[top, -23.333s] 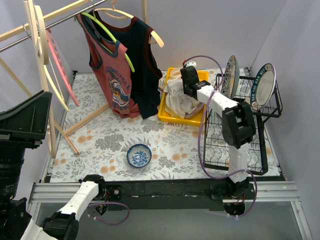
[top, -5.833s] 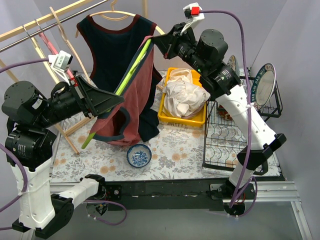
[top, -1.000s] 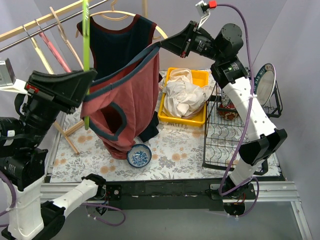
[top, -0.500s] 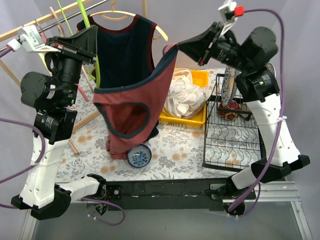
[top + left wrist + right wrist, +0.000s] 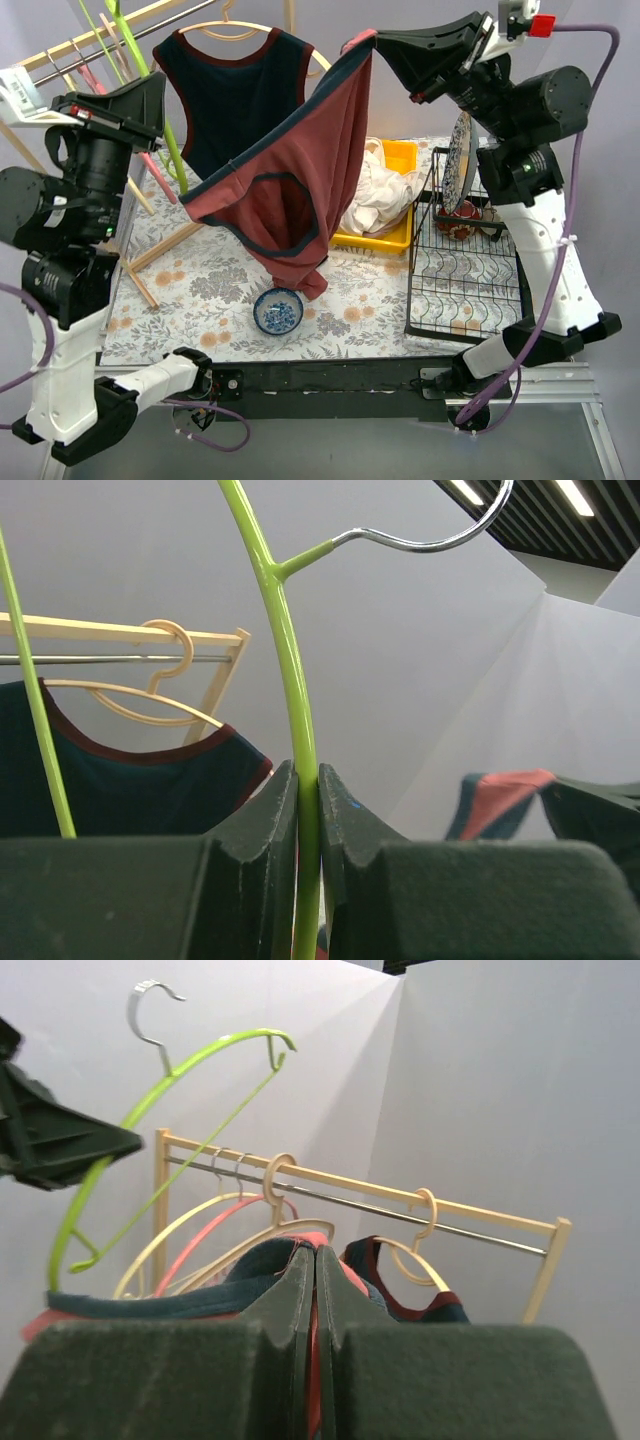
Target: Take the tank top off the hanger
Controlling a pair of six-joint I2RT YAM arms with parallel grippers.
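Note:
The red tank top (image 5: 300,165) with navy trim hangs stretched in the air, one strap pinched in my shut right gripper (image 5: 375,42) high at the back. Its far lower corner reaches the low end of the lime green hanger (image 5: 168,150); whether they still touch I cannot tell. My left gripper (image 5: 158,95) is shut on that hanger's bar at the upper left. In the left wrist view the green hanger (image 5: 290,670) runs up between the closed fingers of the left gripper (image 5: 307,772). In the right wrist view the right gripper (image 5: 315,1253) clamps the tank top (image 5: 160,1300).
A navy tank top (image 5: 245,100) hangs on a wooden hanger from the rack rail (image 5: 60,55). Behind the red one sits a yellow bin (image 5: 400,158) of white cloth. A black dish rack (image 5: 470,275) with plates stands right. A blue bowl (image 5: 278,311) lies below.
My right gripper has risen and carried the strap higher. My left arm has swung the green hanger left and tilted it, so the tank top now hangs stretched on a diagonal.

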